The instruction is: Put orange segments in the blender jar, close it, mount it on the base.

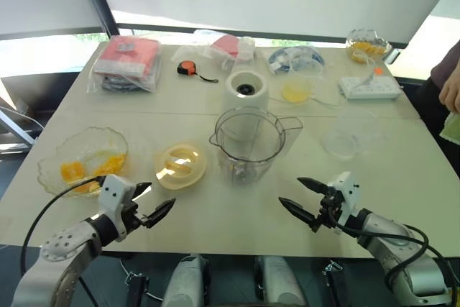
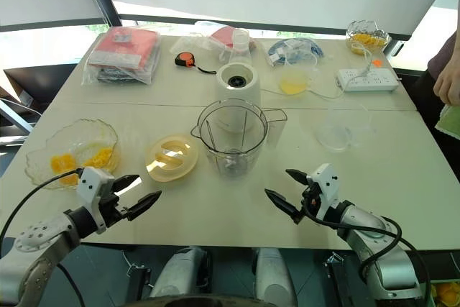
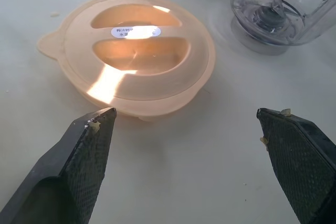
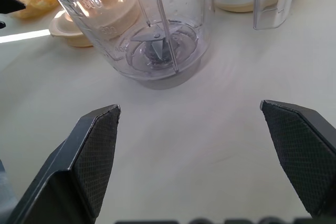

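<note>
The orange segments [image 1: 88, 170] lie in a bowl [image 1: 50, 156] just ahead-left of the wide-open left gripper [image 1: 153, 206], far nearer than the equally spread right gripper [image 1: 305, 198].

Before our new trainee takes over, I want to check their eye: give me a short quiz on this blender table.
1. True or false: the jar already sits on the base.
2. Where is the yellow lid? A) on the jar B) flat on the table, left of the jar C) in the left hand
3. Fill in: the orange segments nearest the robot lie in a glass ____.

Key: 1 false, the jar stands on the table in front of the base. 2 B. 3 bowl.
</note>
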Robot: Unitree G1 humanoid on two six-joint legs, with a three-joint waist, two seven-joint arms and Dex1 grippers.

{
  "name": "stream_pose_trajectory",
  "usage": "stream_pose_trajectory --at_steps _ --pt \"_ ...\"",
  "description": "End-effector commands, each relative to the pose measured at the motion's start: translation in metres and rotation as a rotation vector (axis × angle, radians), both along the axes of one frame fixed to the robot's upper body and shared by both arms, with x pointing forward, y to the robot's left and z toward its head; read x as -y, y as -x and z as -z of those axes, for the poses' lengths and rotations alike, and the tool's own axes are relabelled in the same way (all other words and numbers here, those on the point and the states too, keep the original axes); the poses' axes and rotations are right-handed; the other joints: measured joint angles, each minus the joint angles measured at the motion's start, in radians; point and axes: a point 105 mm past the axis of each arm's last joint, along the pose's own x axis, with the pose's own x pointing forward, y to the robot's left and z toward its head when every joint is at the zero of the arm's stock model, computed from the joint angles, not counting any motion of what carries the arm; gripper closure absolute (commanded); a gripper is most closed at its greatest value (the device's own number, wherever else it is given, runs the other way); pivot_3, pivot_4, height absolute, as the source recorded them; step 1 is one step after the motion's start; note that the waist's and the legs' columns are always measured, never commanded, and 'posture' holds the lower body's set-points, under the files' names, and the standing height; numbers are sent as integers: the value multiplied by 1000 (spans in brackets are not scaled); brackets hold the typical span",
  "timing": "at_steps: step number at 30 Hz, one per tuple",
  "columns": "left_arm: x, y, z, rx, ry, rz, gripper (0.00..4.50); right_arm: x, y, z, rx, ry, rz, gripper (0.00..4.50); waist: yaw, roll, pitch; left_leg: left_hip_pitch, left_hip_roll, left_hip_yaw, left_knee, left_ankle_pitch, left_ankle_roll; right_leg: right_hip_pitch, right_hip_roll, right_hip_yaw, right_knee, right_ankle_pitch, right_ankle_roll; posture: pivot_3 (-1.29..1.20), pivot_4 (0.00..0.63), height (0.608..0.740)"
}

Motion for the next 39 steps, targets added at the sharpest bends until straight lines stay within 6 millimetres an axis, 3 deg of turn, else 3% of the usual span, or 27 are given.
stream_pose_trajectory --at_steps 1,7,11,15,17,22,27,31,35,39 --pt "0 -3 -13 49 -21 6 32 -2 -3 -8 36 5 -22 0 0 0 0 0 0 0 0 0 0 0 0 0 0 0 0 0 150 740" --pt "-15 -18 -45 120 -31 -61 32 -10 3 -14 19 -5 -107 0 1 0 0 0 0 -1 0 0 0 1 1 0 0 0 0 0 150 740" --pt "-52 -27 -72 71 -87 -206 32 -23 31 -28 -65 -4 -298 0 1 0 0 0 0 -1 1 0 0 1 2 0 1 0 0 0 150 740" --pt "-95 -35 -99 -20 -143 -341 32 -26 41 -47 -79 11 -388 0 -2 -2 1 2 1 -1 1 0 0 2 3 -1 2 0 0 0 150 740" --pt "-111 -44 -103 -53 -139 -443 32 -31 44 -49 -83 20 -418 0 -1 -2 1 4 1 -2 1 0 0 4 3 -1 2 0 1 0 150 740" --pt "-125 -64 -94 -209 -190 -640 32 -47 57 -44 -102 69 -520 0 6 -7 1 8 0 -2 1 0 0 9 3 -1 1 0 2 0 150 740" --pt "-134 -76 -91 -354 -154 -820 32 -52 55 -43 -89 72 -525 0 3 -13 3 8 -1 -2 1 0 0 9 3 -1 2 0 2 0 150 740" --pt "-152 -81 -87 -393 -194 -962 32 -55 51 -44 -79 74 -524 0 -5 -16 4 9 -2 -2 0 1 0 9 3 -1 2 0 2 0 150 740" --pt "-168 -82 -67 -423 -240 -1091 32 -55 47 -42 -74 87 -514 0 2 -16 4 10 -1 -2 -1 1 -1 9 3 -1 3 0 2 0 150 740" --pt "-162 -80 -51 -488 -229 -1141 32 -52 44 -39 -74 105 -501 0 12 -20 3 10 -1 -2 0 1 -1 10 1 -1 3 0 2 0 150 740"
